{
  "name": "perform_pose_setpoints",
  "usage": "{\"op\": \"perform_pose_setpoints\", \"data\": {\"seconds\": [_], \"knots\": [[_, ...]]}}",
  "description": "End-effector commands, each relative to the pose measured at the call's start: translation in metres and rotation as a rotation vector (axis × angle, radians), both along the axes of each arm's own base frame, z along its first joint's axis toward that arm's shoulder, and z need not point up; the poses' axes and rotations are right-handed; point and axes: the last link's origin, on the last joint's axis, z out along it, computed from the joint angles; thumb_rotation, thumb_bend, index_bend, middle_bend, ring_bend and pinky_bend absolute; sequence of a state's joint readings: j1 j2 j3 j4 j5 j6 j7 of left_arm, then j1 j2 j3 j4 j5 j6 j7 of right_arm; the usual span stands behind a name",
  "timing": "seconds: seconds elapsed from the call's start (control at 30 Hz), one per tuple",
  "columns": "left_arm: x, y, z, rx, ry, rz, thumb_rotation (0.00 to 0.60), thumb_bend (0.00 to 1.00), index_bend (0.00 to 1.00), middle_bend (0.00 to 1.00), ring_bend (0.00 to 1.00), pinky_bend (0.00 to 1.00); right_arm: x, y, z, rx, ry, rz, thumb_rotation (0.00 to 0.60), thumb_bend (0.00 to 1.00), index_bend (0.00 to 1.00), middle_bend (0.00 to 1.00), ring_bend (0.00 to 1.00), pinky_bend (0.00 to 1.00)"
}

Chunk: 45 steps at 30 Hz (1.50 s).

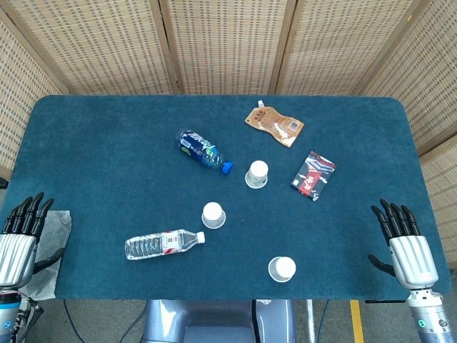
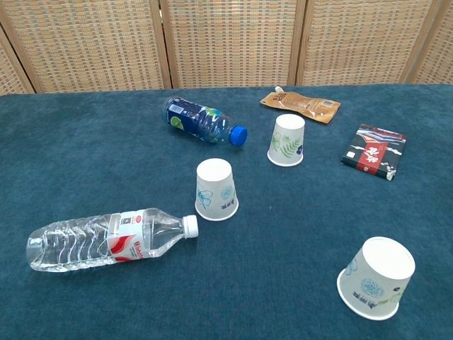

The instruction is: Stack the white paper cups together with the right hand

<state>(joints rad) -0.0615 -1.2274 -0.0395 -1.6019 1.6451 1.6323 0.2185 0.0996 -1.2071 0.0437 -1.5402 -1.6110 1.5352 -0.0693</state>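
Left hand (image 1: 17,243) at the lower left edge of the head view, fingers straight and spread, empty, beside a pale cloth (image 1: 51,251) hanging off the table (image 1: 93,143) edge. Right hand (image 1: 404,246) at the lower right edge of the same view, fingers apart, holding nothing, over the table's near right corner. Neither hand visible in the chest view.

Left to right across the blue table: clear water bottle (image 1: 164,243) lying on its side at lower left, cap pointing right; dark blue bottle (image 1: 203,151) lying above centre, blue cap toward the lower right. Three white paper cups, all upside down and well apart: middle cup (image 1: 213,214) just right of the clear bottle's cap, far cup (image 1: 257,174) near the blue cap, near cup (image 1: 282,269) at lower centre-right. Tan pouch (image 1: 274,124) at upper centre-right, red-and-black packet (image 1: 313,174) to the right of the far cup.

Only in the chest view: printed leaf and flower patterns on the cups, e.g. the near cup (image 2: 376,278) seen tilted at lower right.
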Motion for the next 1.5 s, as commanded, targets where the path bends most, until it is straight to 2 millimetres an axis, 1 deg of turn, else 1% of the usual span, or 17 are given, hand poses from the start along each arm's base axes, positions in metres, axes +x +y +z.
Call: {"op": "perform_pose_setpoints", "data": {"seconds": [0.03,0.57,0.77,1.0,1.27,1.33,1.4,1.5], "knots": [[0.0,0.0,0.0,-0.002,0.002,0.0,0.6,0.11,0.03,0.0,0.0,0.1,0.0,0.0,0.0,0.002,-0.001,0.0,0.6,0.15,0.06,0.0,0.0,0.08],[0.001,-0.003,0.001,-0.005,0.001,0.002,0.6,0.11,0.03,0.0,0.0,0.1,0.006,0.008,-0.003,0.072,-0.032,0.015,0.6,0.15,0.07,0.0,0.0,0.08],[0.001,-0.003,0.003,-0.006,-0.01,-0.002,0.6,0.11,0.03,0.0,0.0,0.1,0.014,0.018,-0.01,0.151,-0.034,0.028,0.6,0.15,0.11,0.0,0.0,0.08],[0.002,-0.003,0.001,-0.01,-0.006,-0.005,0.6,0.11,0.03,0.0,0.0,0.1,0.02,0.022,-0.021,0.231,-0.034,0.058,0.6,0.15,0.17,0.0,0.0,0.08],[0.003,-0.002,-0.002,-0.018,0.002,-0.003,0.6,0.11,0.03,0.0,0.0,0.1,0.035,0.02,-0.041,0.312,-0.056,0.097,0.6,0.15,0.21,0.0,0.0,0.08],[0.003,-0.002,-0.002,-0.017,0.0,-0.003,0.6,0.11,0.03,0.0,0.0,0.1,0.04,0.02,-0.046,0.326,-0.061,0.111,0.6,0.15,0.21,0.0,0.0,0.08],[0.002,-0.002,-0.002,-0.016,0.0,0.0,0.6,0.11,0.03,0.0,0.0,0.1,0.052,0.019,-0.052,0.341,-0.075,0.145,0.6,0.15,0.22,0.0,0.0,0.09],[0.002,-0.001,-0.002,-0.017,0.001,0.002,0.6,0.11,0.03,0.0,0.0,0.1,0.059,0.017,-0.056,0.352,-0.083,0.166,0.6,0.15,0.24,0.0,0.0,0.09]]}}
